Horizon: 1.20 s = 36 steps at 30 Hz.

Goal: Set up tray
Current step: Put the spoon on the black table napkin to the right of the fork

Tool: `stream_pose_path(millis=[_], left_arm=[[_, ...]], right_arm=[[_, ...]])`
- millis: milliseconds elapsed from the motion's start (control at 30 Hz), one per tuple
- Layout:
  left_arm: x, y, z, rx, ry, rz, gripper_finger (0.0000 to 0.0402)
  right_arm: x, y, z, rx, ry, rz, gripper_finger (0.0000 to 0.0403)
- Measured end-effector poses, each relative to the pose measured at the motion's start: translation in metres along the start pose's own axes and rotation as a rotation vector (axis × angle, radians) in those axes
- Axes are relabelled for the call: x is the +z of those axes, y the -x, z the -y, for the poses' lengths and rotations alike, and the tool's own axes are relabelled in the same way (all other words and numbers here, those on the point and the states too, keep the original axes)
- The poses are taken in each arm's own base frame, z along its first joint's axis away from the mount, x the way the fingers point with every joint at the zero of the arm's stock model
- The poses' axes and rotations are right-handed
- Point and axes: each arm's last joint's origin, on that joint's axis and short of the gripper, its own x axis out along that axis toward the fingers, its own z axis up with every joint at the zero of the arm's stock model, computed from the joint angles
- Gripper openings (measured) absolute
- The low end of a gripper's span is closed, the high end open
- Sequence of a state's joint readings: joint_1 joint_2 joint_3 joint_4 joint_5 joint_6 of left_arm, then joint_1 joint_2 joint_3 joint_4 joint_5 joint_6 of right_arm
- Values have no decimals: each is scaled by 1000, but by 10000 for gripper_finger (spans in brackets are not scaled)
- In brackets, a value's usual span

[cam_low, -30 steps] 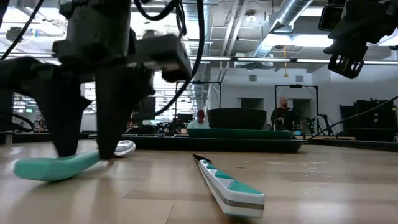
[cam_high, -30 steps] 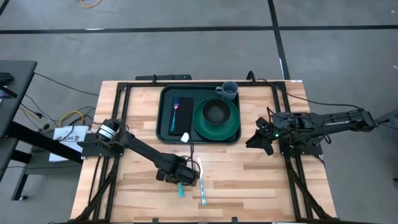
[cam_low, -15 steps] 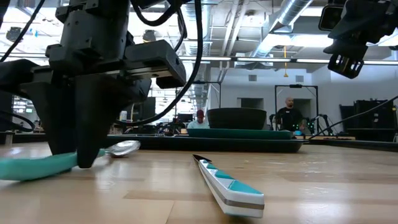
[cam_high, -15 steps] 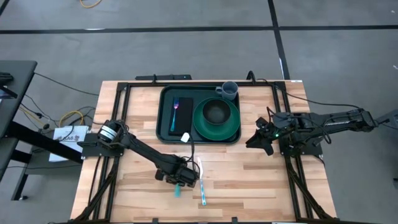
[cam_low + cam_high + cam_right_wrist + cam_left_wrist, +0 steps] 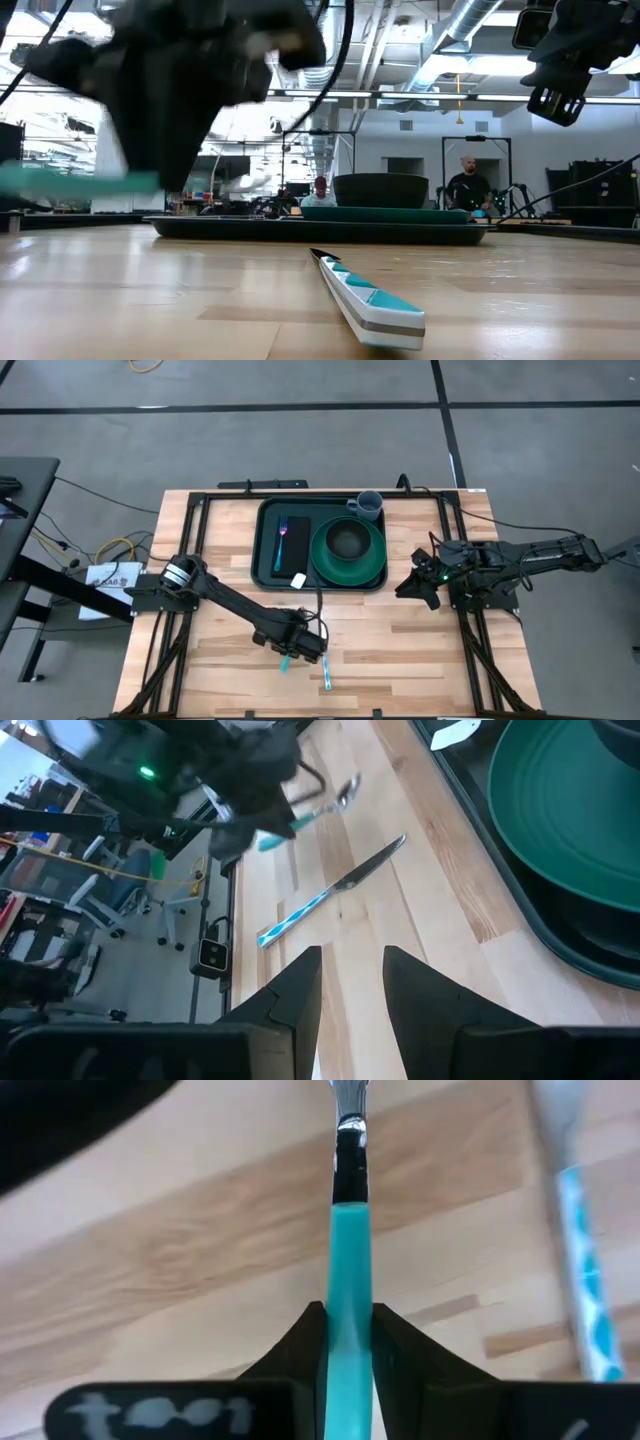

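A teal-handled spoon (image 5: 80, 180) hangs above the wooden table near its front middle, with my left gripper (image 5: 300, 644) shut on it. A knife (image 5: 370, 300) with a teal-and-white handle lies flat on the table just right of that gripper. Farther back stands the dark green tray (image 5: 268, 565), which carries a fork (image 5: 282, 540), a black napkin (image 5: 298, 550), and a green plate (image 5: 347, 560) with a dark bowl on it. My right gripper (image 5: 350, 990) hovers open over the table's right side, touching nothing. My left gripper pinches the spoon's teal handle (image 5: 350, 1295) between its two fingers (image 5: 300, 1342). The fingers come from above and lie across the handle. The spoon sits about level and clear of the table, its metal neck (image 5: 350, 1140) pointing away from the fingers.
A grey mug (image 5: 368, 507) stands at the tray's far right corner. Black frame rails run along the table's left, right and far sides. Bare wood lies between the tray and the near edge. People stand in the room beyond the table.
My left gripper has shut on the spoon's handle and risen. The spoon lay on the table between the open fingers, slid a little along the wood as they came together, and now hangs level, lifted clear. The knife has stayed where it was.
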<state>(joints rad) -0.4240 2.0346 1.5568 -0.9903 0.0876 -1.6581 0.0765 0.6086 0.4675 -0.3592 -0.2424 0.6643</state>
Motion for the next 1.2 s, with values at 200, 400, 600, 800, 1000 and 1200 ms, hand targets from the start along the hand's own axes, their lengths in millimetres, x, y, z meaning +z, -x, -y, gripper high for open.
stream_pose_path(millis=[200,400,600,800,1000,1200], left_arm=[[14,56,4,87,7,150,36],[62,111,-11,149,-10,269,36],[124,153,-55,107,-19,298,36],[189,153,-102,-34,53,314,36],[243,109,-136,-119,123,279,36],[266,69,-154,-140,128,192,36]], right_arm=[[0,0,-1,18,0,-14,102],[-1,0,-1,38,0,-30,102],[-1,0,-1,39,6,-31,102],[-2,0,-1,34,14,-37,102],[-2,0,0,33,14,-36,102],[-2,0,0,32,-3,-36,102]])
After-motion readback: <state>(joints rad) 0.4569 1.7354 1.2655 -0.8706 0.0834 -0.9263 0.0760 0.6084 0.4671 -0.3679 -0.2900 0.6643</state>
